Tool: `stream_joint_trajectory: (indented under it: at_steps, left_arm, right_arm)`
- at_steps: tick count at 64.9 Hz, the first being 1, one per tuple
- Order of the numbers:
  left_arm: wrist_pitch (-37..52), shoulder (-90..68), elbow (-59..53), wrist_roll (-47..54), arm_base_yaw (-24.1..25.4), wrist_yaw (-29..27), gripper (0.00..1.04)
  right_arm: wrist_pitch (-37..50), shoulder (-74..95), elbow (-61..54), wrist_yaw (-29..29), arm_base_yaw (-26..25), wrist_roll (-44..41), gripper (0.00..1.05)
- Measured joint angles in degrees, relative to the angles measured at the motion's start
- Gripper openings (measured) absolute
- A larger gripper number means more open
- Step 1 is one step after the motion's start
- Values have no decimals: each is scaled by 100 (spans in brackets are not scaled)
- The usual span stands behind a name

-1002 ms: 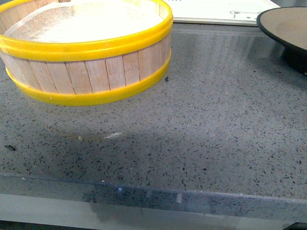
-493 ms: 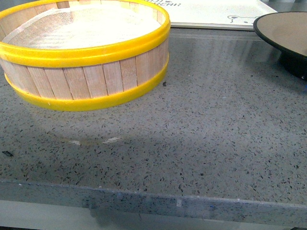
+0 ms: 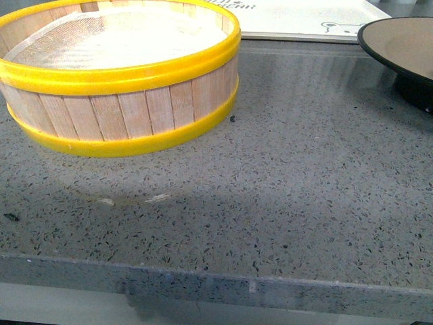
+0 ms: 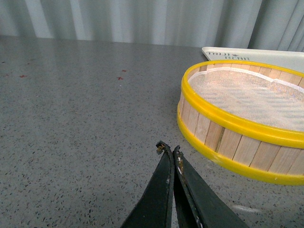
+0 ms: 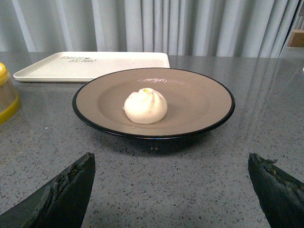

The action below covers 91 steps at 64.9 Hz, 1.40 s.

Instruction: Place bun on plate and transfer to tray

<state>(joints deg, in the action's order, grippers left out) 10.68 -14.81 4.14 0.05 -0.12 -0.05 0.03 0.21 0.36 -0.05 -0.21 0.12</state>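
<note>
- The surface [image 3: 284,203], grey speckled stone, carries everything. Its near edge runs across the bottom of the front view.
- The basket [image 3: 122,101] (wooden slats, two yellow hoops, a pale mesh liner) stands on the robot's left side. Its left part is cut off in the front view.
- The tray [image 3: 298,17] lies flat at the far side, behind the basket and the plate. Only its near strip shows in the front view, and the lettering is too small to read.
- The plate [image 5: 199,102] stands on its black foot in front of the tray and to the right of the basket, apart from both. The front view cuts it off at the right edge.
- The right tool [image 5: 171,161] is spread wide and holds nothing. It is low over the surface, short of the plate and facing it (only the two dark tips show).
- The left tool [image 4: 169,149] has its fingers pressed together tip to tip with nothing between them. It is near the basket's side without touching it. Whether the tips touch the surface I cannot tell.
- The bun [image 5: 145,106] sits pleats up at about the middle of the plate, and neither tool touches it.
</note>
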Motion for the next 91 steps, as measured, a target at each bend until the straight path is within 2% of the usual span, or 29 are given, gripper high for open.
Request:
stream_joint_trajectory:
  at_steps: [21,29,59,69,84,86,87,88,91]
  left_arm:
    - [-232,417,-184,0,0,0,4]
    - [-1058,1235,-260,-15,0,9,4]
    - [-1064,1460,-260,-22,0,2,4]
    - [-1064,1460,-260,-20,0,2,29]
    - [-1064,1460,-260,-20,0,2,86]
    - [-1064,1460,-260,-20,0,2,95]
    - [-1064,1460,-260,-20,0,2,98]
    - [-1064,1460,-260,-20,0,0,99]
    - [-1064,1460,-260,-17,0,-4,99]
  right_arm:
    - [0,0,0,0,0,0,96]
    - [0,0,0,0,0,-2,96]
    - [0,0,0,-2,0,0,96]
    - [0,0,0,0,0,0,96]
    - [0,0,0,4,2,-4,96]
    - [247,92,-11,479,188,-256,96]
    - [492,208,-9,981,319,-511,96]
    - [796,354,-2,1364,409,-673,96]
    - [1355,715,22,1744,450,-1036,96]
